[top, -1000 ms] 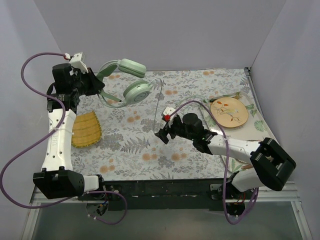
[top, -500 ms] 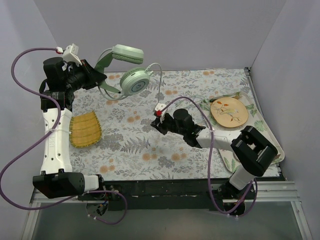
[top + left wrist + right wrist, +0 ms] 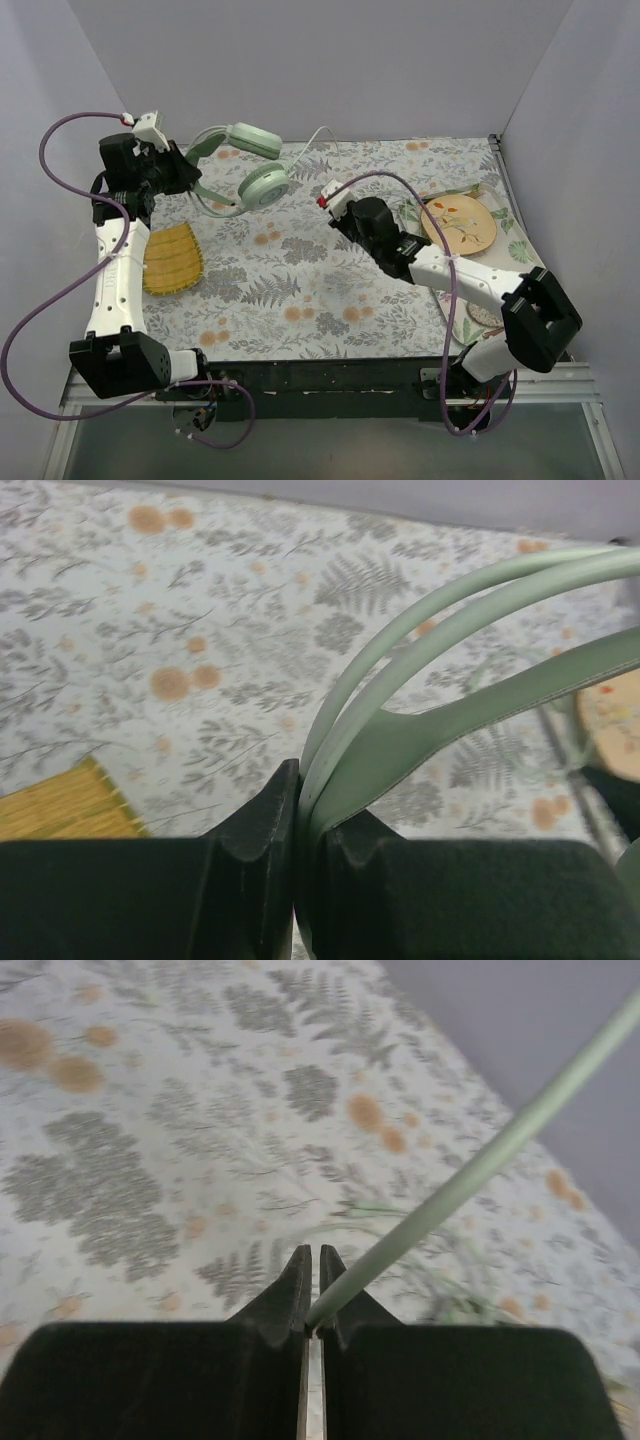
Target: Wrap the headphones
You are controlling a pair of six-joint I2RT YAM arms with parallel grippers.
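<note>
Your headphones hang above the far-left part of the table, lower than half a second ago, headband clamped in your left gripper. Your right gripper, jaws pinched on the cable, has moved farther back.

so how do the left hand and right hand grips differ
The left hand is shut on the headband, wide and flat; the right hand is shut on the cable, thin and round. The left hand sits far left, the right hand near the middle. Both grip the same headphones.
</note>
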